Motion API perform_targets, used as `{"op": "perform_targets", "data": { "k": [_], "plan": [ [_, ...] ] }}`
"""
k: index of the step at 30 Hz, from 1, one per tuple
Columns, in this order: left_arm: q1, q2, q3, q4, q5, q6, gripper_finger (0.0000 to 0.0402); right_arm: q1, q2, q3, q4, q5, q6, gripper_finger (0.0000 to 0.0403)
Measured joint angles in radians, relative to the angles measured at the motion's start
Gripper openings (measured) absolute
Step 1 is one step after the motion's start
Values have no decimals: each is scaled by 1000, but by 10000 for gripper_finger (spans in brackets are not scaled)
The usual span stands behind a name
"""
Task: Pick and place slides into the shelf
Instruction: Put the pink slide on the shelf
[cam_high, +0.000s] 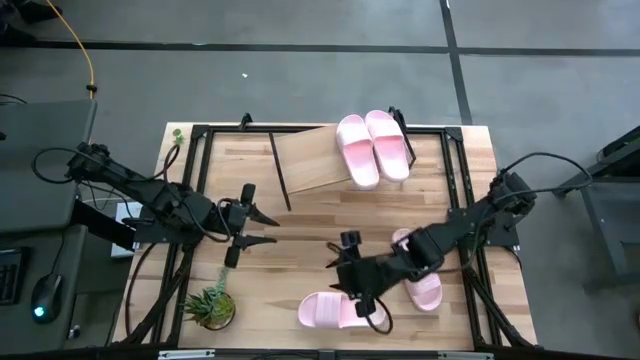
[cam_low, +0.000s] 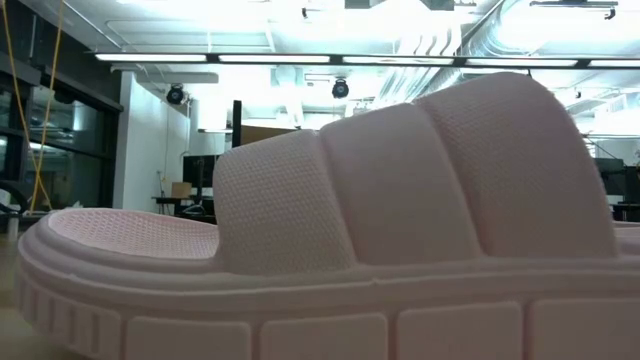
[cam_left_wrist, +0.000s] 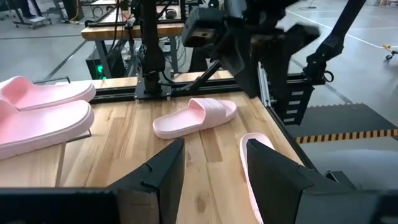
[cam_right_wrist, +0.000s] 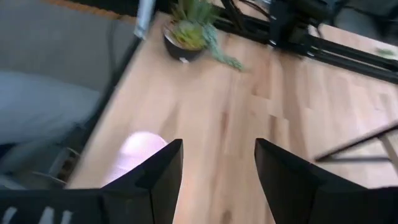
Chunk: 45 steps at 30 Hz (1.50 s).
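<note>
**Ana:** Slides first: where are the four light-pink foam sandals with the wide straps?

**Ben:** Two sit side by side on the slanted light-wood shelf board (cam_high: 315, 160), at its right end (cam_high: 372, 147). Two are loose on the butcher-block tabletop (cam_high: 300, 225): one near the front edge (cam_high: 335, 311), one further right (cam_high: 420, 280), partly under the right arm.

**Ana:** Which claw is nearer the front one?

**Ben:** The right gripper (cam_high: 345, 265). In the high view it hovers just behind that sandal, whose long axis runs left to right across the table, rounded end to the left. The right wrist view shows its two dark fingers (cam_right_wrist: 155, 177) spread apart with nothing between them, and a pale pink patch, probably the sandal, beside one finger.

**Ana:** And the arm's pose?

**Ben:** It reaches in from the right edge, stretched diagonally toward the front centre, wrist high. I'd judge it must drop forward onto the sandal, fingers across the narrow width.

**Ana:** The left one?

**Ben:** The left gripper (cam_high: 262, 227) waits left of centre, fingers parted and empty, near the small potted plant (cam_high: 210, 306)
</note>
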Motion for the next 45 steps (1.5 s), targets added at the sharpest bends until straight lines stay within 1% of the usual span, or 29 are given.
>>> {"op": "perform_targets", "data": {
  "k": [2, 6, 8, 10, 13, 18, 21, 29, 36, 43, 45],
  "plan": [
    [0, 0, 0, -1, 0, 0, 156, 15, 0, -39, 15, 61, -1, 190],
    [0, 0, 0, -2, 0, 0, 156, 5, 0, -141, 84, 114, -1, 190],
    [0, 0, 0, -3, 0, 0, 156, -10, 0, -168, 123, 109, -18, 190],
    [0, 0, 0, -7, 0, 0, 156, -27, -2, -175, 123, 77, -40, 190],
    [0, 0, 0, -9, 0, 0, 156, -35, -2, -175, 139, 77, -29, 190],
    [0, -5, 0, 3, 0, 22, 156, -20, -3, -175, 132, 138, 1, 190],
    [0, -5, 0, 24, 9, 27, 156, 9, -4, -192, 125, 183, 36, 190],
    [0, -5, 0, 46, 16, 43, 156, 90, -3, -245, 127, 314, 56, 190],
    [0, -2, 0, 45, 19, 13, 156, 124, -3, -300, 200, 318, 53, 190],
    [0, -2, 0, 44, 19, 2, 156, 149, -3, -357, 228, 315, 14, 190],
    [0, -2, 0, 44, 18, -1, 156, 149, -3, -371, 235, 296, 19, 190]
  ]
}}
